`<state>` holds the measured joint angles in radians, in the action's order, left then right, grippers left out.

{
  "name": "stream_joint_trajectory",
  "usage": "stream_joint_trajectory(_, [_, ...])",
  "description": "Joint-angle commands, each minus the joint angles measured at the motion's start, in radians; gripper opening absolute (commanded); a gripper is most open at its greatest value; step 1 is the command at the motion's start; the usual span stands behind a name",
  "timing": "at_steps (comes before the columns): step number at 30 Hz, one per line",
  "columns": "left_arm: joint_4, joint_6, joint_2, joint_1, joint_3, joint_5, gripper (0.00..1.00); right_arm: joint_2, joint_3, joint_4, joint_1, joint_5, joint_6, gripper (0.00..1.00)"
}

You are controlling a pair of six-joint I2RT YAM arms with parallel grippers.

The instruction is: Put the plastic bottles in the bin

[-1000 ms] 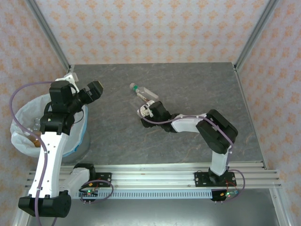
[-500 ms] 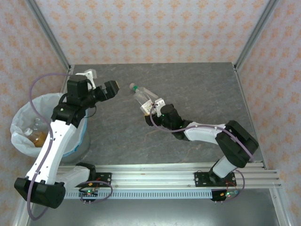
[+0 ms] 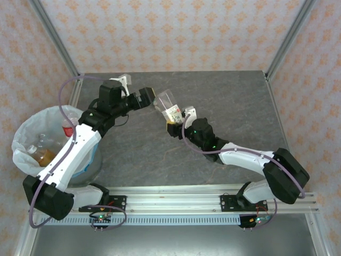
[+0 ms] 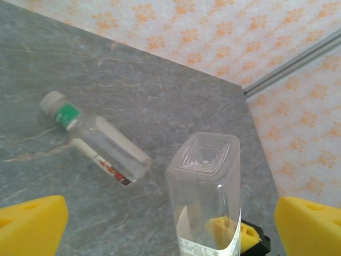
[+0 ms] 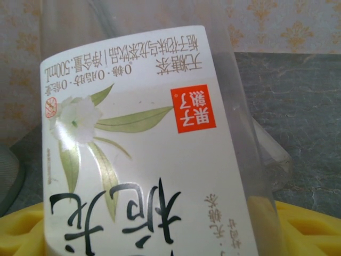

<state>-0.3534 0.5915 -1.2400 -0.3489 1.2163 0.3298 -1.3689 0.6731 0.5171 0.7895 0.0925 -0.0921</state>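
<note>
Overhead, left-wrist and right-wrist views of the two-arm rig at one moment. We see the right arm reaching left across the grey desk (image 3: 224,101), its right end effector (image 3: 173,118) clamped on the white-labelled bottle (image 3: 169,106). This clear bottle is held raised above the middle of the desk. In the right-wrist view its label, printed with a white flower, green leaves and a red square, lies close to the lens, with the yellow pads (image 5: 298,229) along the lower edge.

The left arm stretches from the left side toward the centre. We find the left end effector (image 3: 150,98) just left of the held bottle, its jaws standing wide apart. In the left-wrist view its yellow fingers (image 4: 32,224) sit at the two lower corners and the square base of the held bottle rises between them; whether they touch it we cannot tell.

Beyond that base, the green-labelled bottle (image 4: 96,141), clear with a pale cap, lies on its side on the desk.

The bin (image 3: 21,133) stands at the near left, lined with a white bag. Inside it we note several discarded bottles (image 3: 45,156), one holding amber liquid and another with a red label.
</note>
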Motion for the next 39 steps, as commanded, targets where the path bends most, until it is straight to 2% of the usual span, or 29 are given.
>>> stream_joint_trajectory(1, [0.117,0.051,-0.025,-0.04,-0.008,-0.001,1.0,0.036,-0.009,0.077,0.001,-0.011,-0.06,0.0])
stream_joint_trajectory(9, [0.127,0.074,-0.171,-0.148,0.08,-0.004,1.0,0.043,0.015,0.11,0.001,-0.005,-0.077,0.0])
stream_joint_trajectory(13, [0.178,0.124,-0.222,-0.165,0.095,0.008,1.0,0.044,0.014,0.128,0.002,0.0,-0.081,0.0])
stream_joint_trajectory(18, [0.197,0.143,-0.249,-0.168,0.1,-0.035,0.99,0.05,0.011,0.144,0.002,0.027,-0.087,0.0])
stream_joint_trajectory(26, [0.234,0.108,-0.28,-0.168,0.103,-0.021,0.82,0.044,0.032,0.141,0.001,0.051,-0.124,0.0])
stream_joint_trajectory(31, [0.262,0.104,-0.284,-0.168,0.093,0.013,0.66,0.024,0.031,0.164,0.002,0.042,-0.166,0.02])
stream_joint_trajectory(34, [0.262,0.089,-0.285,-0.168,0.091,0.026,0.56,0.011,0.033,0.178,0.001,0.093,-0.164,0.1])
stream_joint_trajectory(35, [0.262,0.084,-0.286,-0.168,0.092,0.031,0.54,0.011,0.034,0.173,0.001,0.094,-0.164,0.18])
stream_joint_trajectory(38, [0.245,0.063,-0.278,-0.168,0.099,0.017,0.52,0.022,0.015,0.163,0.001,0.046,-0.175,0.58])
stream_joint_trajectory(39, [0.24,0.055,-0.272,-0.168,0.1,0.004,0.52,0.034,0.002,0.159,0.001,0.011,-0.184,0.68])
